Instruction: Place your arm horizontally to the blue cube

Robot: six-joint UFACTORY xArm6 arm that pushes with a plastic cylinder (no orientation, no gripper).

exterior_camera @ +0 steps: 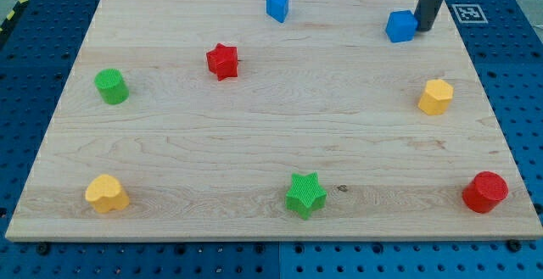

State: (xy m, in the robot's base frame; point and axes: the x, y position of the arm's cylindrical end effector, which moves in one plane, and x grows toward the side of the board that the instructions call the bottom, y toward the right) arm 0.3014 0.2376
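My tip (422, 29) is sitting just right of the blue cube (400, 26), level with it; no claw to open.

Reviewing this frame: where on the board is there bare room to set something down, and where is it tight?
Widest bare patch: mid-board, bordered by the red star, yellow hexagon block and green star. Also free: between the green cylinder and yellow heart. Crowded: the view's top right, where my tip sits beside the blue cube.

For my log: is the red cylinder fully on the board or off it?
On: the red cylinder stands inside the wooden board, near its bottom-right corner.
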